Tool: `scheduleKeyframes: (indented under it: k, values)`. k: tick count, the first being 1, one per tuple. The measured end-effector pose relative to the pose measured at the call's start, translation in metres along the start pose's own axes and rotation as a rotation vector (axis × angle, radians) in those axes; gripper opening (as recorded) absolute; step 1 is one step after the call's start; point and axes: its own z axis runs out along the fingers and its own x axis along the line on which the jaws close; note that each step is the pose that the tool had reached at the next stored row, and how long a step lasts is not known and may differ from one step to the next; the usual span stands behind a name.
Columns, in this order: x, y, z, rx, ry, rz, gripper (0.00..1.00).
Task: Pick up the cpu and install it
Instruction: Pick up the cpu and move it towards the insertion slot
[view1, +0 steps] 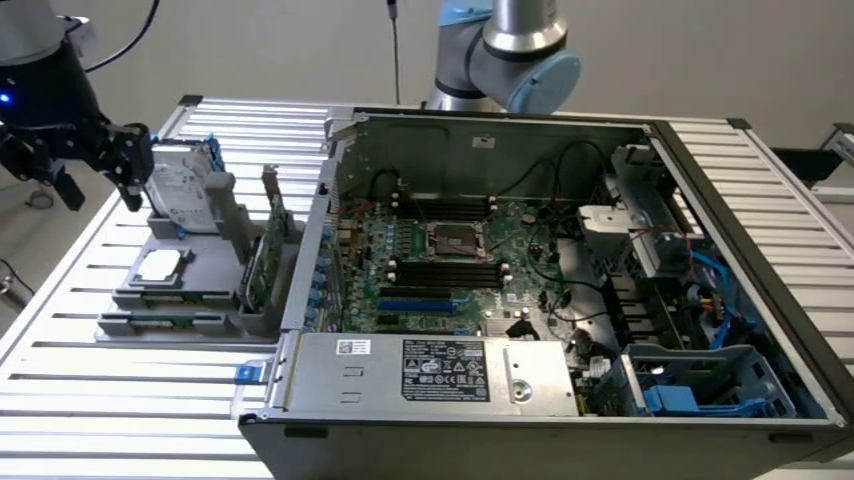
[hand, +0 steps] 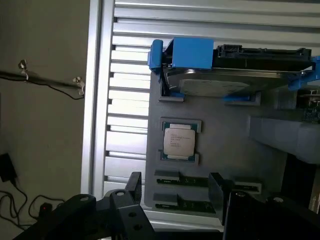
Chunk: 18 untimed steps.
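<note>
Slatted worktop (view1: 80, 385) carries the cpu (view1: 160, 265), and the empty, wide-open pincer (view1: 96, 180) beside the hard drive (view1: 176, 185) could clip that drive descending.

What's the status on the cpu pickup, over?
Claw open, empty, beside the upright hard drive. Cpu flat in its grey tray slot, untouched. Nothing covering the cpu.

A slatted silvery aluminium counter (view1: 94, 395) carries a grey plastic parts holder (view1: 160, 298) at the exterior view's left, beside an open dark computer case (view1: 467, 450).
</note>
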Motion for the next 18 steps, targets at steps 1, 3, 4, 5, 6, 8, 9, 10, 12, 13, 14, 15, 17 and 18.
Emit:
scheduleKeyframes:
  k: [1, 3, 4, 5, 6, 8, 9, 10, 12, 13, 14, 15, 17, 18]
  values:
    - [0.000, -0.0017, 0.0018, 0.0000, -0.0001, -0.001, 0.65]
    - [-0.001, -0.0039, 0.0054, 0.0002, -0.0001, -0.006, 0.65]
    - [-0.002, -0.0043, 0.0071, 0.0004, 0.0001, -0.008, 0.65]
    - [-0.004, -0.0046, 0.0087, 0.0006, 0.0003, -0.010, 0.65]
    - [-0.005, -0.0047, 0.0104, 0.0007, 0.0003, -0.012, 0.65]
    - [-0.009, -0.0050, 0.0139, 0.0011, 0.0003, -0.017, 0.65]
    - [-0.011, -0.0052, 0.0156, 0.0013, 0.0003, -0.019, 0.65]
    - [-0.013, -0.0053, 0.0173, 0.0014, 0.0003, -0.020, 0.65]
    - [-0.016, -0.0056, 0.0209, 0.0016, 0.0003, -0.023, 0.65]
    - [-0.017, -0.0054, 0.0226, 0.0017, 0.0004, -0.024, 0.65]
    - [-0.018, -0.0050, 0.0244, 0.0018, 0.0004, -0.025, 0.65]
    - [-0.018, -0.0042, 0.0261, 0.0019, 0.0005, -0.026, 0.65]
    - [-0.019, -0.0024, 0.0298, 0.0019, 0.0004, -0.027, 0.65]
    - [-0.019, -0.0015, 0.0316, 0.0019, 0.0005, -0.028, 0.65]
